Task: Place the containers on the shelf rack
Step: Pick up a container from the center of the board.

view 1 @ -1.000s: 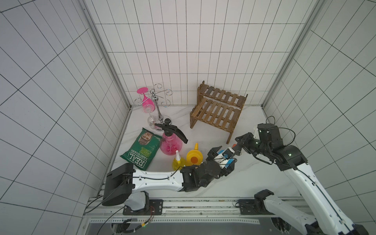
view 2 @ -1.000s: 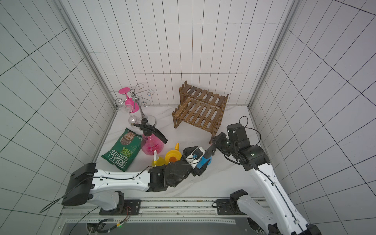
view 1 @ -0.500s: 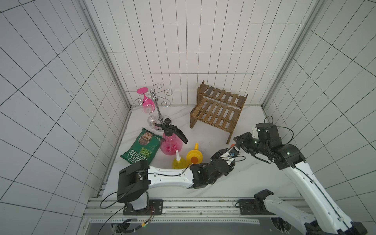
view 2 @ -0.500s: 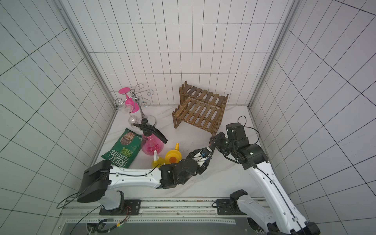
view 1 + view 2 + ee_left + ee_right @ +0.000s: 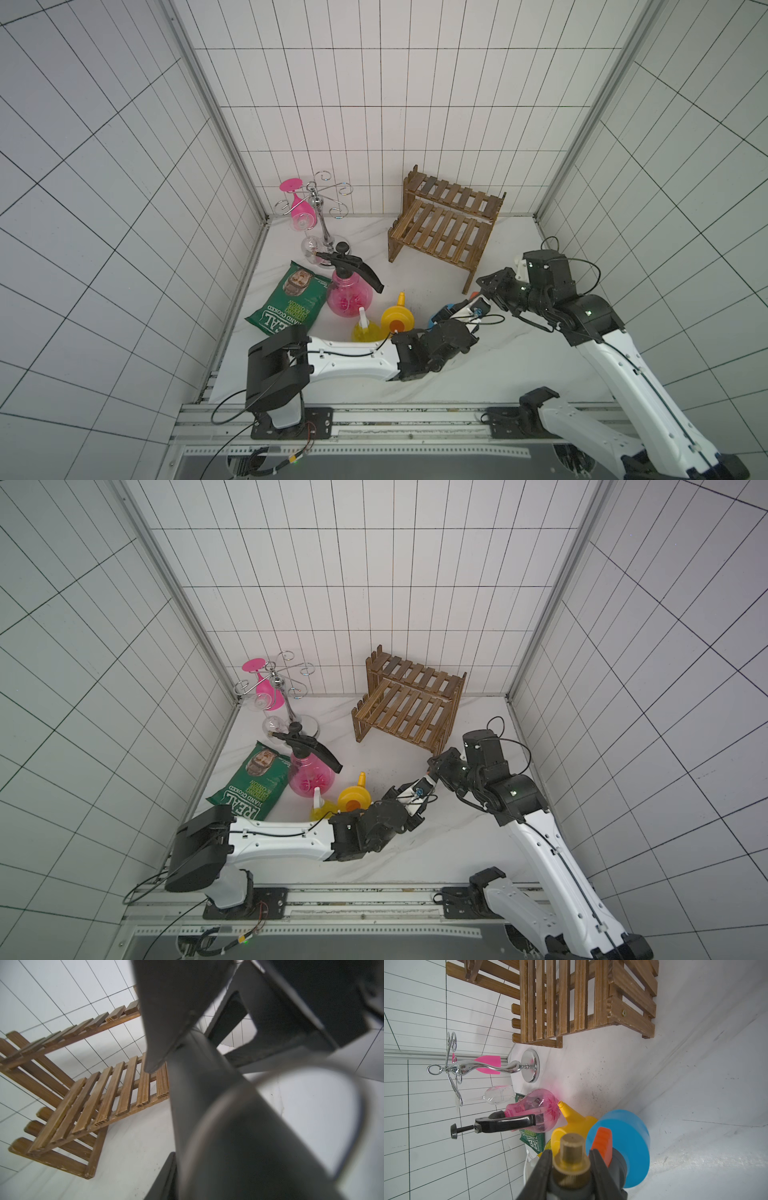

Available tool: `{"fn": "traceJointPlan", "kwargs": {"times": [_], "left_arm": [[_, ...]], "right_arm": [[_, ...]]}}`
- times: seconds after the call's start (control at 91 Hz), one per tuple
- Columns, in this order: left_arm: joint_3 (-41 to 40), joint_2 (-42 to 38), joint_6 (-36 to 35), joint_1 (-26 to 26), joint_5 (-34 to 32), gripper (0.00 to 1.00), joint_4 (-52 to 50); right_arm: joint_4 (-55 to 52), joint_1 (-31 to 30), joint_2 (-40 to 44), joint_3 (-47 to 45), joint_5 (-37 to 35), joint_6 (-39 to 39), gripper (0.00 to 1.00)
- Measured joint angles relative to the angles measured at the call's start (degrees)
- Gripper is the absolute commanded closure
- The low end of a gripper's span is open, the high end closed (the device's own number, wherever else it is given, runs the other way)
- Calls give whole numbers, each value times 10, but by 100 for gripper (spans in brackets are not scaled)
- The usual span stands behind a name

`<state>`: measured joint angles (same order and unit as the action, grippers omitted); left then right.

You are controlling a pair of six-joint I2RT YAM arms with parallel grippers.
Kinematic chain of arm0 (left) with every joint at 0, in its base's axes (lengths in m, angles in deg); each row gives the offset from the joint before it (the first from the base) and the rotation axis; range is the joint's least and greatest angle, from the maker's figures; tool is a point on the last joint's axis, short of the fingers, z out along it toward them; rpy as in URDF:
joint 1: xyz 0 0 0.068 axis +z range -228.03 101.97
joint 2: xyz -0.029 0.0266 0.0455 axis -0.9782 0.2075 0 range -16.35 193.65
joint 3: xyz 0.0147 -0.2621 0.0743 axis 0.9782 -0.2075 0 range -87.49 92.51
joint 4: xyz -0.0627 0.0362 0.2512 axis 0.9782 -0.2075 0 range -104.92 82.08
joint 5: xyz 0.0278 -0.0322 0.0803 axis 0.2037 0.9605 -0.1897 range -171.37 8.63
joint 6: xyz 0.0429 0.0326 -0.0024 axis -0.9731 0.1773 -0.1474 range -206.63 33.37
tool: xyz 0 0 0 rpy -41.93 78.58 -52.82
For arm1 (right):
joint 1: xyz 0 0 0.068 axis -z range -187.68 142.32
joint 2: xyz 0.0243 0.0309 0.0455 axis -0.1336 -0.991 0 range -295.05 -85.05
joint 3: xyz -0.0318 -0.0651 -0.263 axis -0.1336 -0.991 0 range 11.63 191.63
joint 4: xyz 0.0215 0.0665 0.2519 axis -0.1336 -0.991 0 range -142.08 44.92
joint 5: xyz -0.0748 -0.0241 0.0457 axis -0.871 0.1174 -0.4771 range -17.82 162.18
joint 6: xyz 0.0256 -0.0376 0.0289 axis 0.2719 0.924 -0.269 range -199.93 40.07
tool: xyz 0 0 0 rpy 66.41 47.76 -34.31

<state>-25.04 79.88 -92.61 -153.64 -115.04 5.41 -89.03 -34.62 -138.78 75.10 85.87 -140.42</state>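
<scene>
The blue bottle point(image 5: 441, 312) point(image 5: 629, 1147) hangs sideways just over the table between both arms. My right gripper point(image 5: 571, 1153) point(image 5: 478, 297) is shut on its grey sprayer head, jaws either side of the brass nozzle. My left gripper point(image 5: 455, 322) point(image 5: 405, 798) is closing round the bottle's grey sprayer head from the front; in the left wrist view one finger point(image 5: 164, 1178) lies against a grey rounded body. The shelf rack point(image 5: 444, 226) point(image 5: 99, 1095) stands bare at the back. The yellow watering can point(image 5: 398, 318), pink pump sprayer point(image 5: 349, 293) and small yellow spray bottle point(image 5: 365, 330) stand left of the grippers.
A green crisp bag point(image 5: 291, 299) lies at the left. The chrome glass holder point(image 5: 322, 220) with a pink glass point(image 5: 297, 208) stands in the back left corner, a clear glass point(image 5: 498, 1095) beside it. Tiled walls close three sides.
My left gripper's jaws have closed in on the blue bottle, and the left arm's base has swung round. The right gripper has kept its hold and shifted slightly.
</scene>
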Motion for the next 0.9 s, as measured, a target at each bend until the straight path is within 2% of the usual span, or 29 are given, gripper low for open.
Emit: {"fn": "traceJointPlan", "kwargs": {"times": [0.11, 0.231, 0.33, 0.407, 0.528, 0.726, 0.901], "left_arm": [[0, 0, -1, 3, 2, 87, 0], [0, -1, 0, 5, 7, 100, -3], [-7, -9, 6, 7, 20, 100, -5], [-17, -24, 13, 10, 31, 100, -9], [-35, -63, 30, 17, 54, 100, -18], [-64, -139, 59, 44, 93, 100, -30], [-78, -199, 89, 86, 146, 100, -47]], "right_arm": [[7, 0, 0, -3, 0, -2, 76], [13, 1, 1, -7, 9, -4, 52], [24, 1, 8, -7, 23, 2, 33], [32, 1, 17, -7, 30, 9, 24], [38, 2, 32, -7, 33, 30, 15], [41, 3, 65, 0, 32, 89, 15], [79, 3, 139, -21, 1, 197, 18]]}}
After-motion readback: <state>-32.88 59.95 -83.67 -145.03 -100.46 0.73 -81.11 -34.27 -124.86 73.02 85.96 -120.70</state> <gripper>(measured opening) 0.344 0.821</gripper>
